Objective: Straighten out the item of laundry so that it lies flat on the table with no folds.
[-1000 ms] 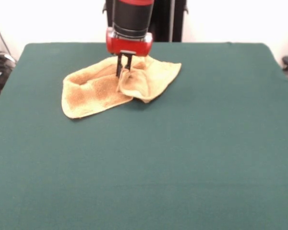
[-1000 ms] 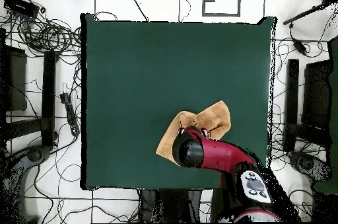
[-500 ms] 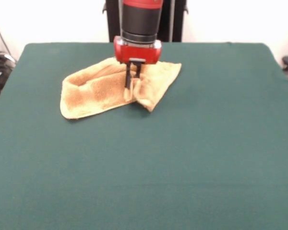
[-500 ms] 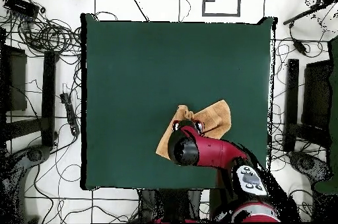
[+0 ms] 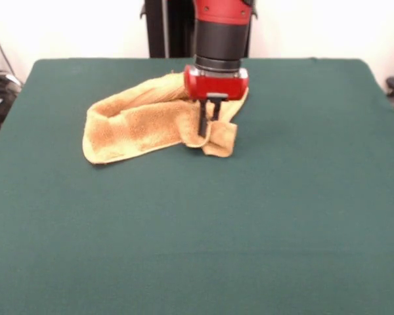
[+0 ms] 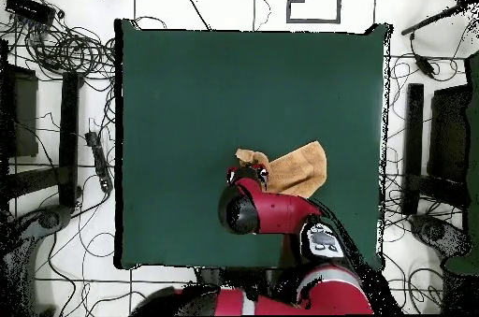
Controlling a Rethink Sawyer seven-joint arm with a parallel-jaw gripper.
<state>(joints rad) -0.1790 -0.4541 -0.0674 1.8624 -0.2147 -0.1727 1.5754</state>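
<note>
Where the tool (image 5: pixel 207 126) pinches, towel (image 5: pixel 134 121) bunched, folded

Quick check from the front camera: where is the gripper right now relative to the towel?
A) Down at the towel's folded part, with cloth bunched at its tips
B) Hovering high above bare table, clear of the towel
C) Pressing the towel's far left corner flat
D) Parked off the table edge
A: the gripper is down at the folded right part of the towel, cloth gathered at its tips, on the green table.
</note>
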